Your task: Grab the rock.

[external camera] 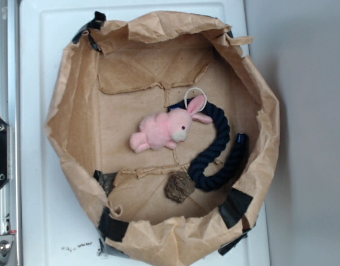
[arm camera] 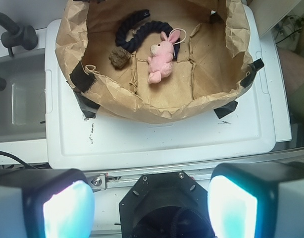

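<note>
1. My hand (arm camera: pixel 151 208) is spread wide and empty, back over the bench (arm camera: pixel 157 144) edge, well short of the paper tub (arm camera: pixel 142 106).
2. The rock (external camera: pixel 179 187) lies inside on the tub floor, touching the rope (external camera: pixel 217 160), just beside the bunny (external camera: pixel 161 132).
3. I judge it stiff, dense and rough, so grippy; I'd pinch across its narrowest flanks, clear of the rope.

A white plastic lid-like surface (external camera: pixel 37 111) carries a crumpled brown paper bag (external camera: pixel 76 111), its walls rolled down into an open basin and patched with black tape (external camera: pixel 235 206). The bag covers most of the surface, reaching nearly every edge. Small dark specks (external camera: pixel 76 245) dot the bare white plastic near one corner.
</note>
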`<state>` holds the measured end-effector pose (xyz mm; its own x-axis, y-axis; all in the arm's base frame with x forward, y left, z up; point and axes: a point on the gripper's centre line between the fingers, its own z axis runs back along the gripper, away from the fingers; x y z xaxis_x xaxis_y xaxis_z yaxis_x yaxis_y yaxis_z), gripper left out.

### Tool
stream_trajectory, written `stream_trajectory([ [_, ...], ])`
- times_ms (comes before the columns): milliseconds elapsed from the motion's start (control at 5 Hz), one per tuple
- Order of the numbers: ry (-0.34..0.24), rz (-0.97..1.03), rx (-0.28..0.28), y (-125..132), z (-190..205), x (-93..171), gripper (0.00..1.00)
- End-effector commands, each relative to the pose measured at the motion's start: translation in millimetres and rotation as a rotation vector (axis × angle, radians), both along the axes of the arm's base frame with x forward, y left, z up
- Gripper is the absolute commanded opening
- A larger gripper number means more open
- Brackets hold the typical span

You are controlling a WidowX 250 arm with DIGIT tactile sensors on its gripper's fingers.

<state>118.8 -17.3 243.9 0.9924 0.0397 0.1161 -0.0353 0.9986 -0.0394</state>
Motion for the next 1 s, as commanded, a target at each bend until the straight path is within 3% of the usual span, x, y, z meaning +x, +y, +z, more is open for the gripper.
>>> stream_trajectory([
  [0, 0.0, 0.0, 0.0, 0, 0, 0, 1.0],
  [400, 0.004, 0.062, 0.0, -19, -5, 15, 1.0],
  [800, 0.017, 0.042, -0.07, -30, -10, 44, 1.0],
])
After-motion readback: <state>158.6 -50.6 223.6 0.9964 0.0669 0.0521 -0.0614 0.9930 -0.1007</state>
